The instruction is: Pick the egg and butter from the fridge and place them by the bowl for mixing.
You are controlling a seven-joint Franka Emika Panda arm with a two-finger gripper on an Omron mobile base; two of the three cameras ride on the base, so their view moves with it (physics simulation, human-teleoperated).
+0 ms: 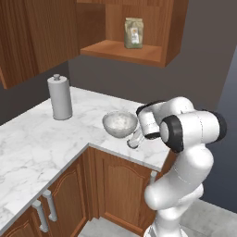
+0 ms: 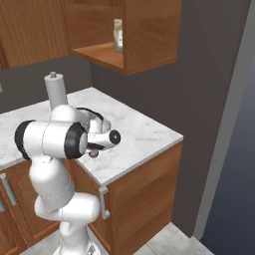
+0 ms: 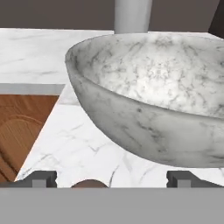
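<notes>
The pale, speckled bowl (image 1: 120, 123) stands on the marble counter (image 1: 41, 139) near its inner corner. In the hand view the bowl (image 3: 153, 100) looms close ahead. My gripper (image 1: 134, 140) hangs low over the counter just right of the bowl, jaws wide open. Low between the fingertips of the gripper (image 3: 113, 179), only the top of the small brown egg (image 3: 89, 183) shows, with a clear gap to each finger. In the right base view the egg (image 2: 93, 153) peeks out beside my forearm. The butter and the fridge are out of view.
A tall grey-white roll (image 1: 60, 97) stands on the counter behind and left of the bowl. An open wooden wall shelf (image 1: 125, 51) above holds a bag (image 1: 134, 33). The counter's front edge (image 1: 122, 155) runs just beneath the gripper, over wooden cabinet doors.
</notes>
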